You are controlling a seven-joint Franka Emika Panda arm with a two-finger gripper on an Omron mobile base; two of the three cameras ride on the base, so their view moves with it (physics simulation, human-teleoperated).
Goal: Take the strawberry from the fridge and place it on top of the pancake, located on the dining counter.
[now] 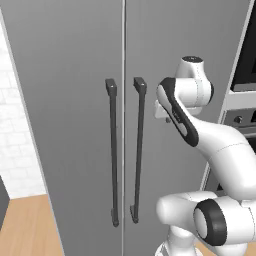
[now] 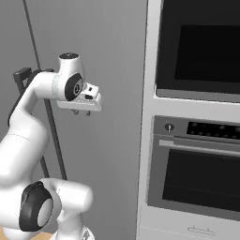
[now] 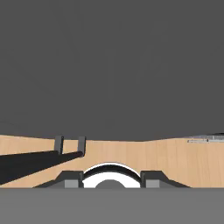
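Fingers (image 2: 82, 112) open, holding nothing, hanging just in front of right fridge (image 1: 70, 100) door beside its handle (image 1: 138, 150); both doors shut; wall oven (image 2: 197, 164) right.

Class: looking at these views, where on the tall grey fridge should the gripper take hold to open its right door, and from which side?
Grip the right dark vertical bar handle at mid-height, coming straight at the grey fridge front, jaws horizontal: the bar stands off the door, leaving finger room behind.

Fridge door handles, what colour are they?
Dark grey, nearly black, on the matte grey fridge; the handles show best in the left base view.
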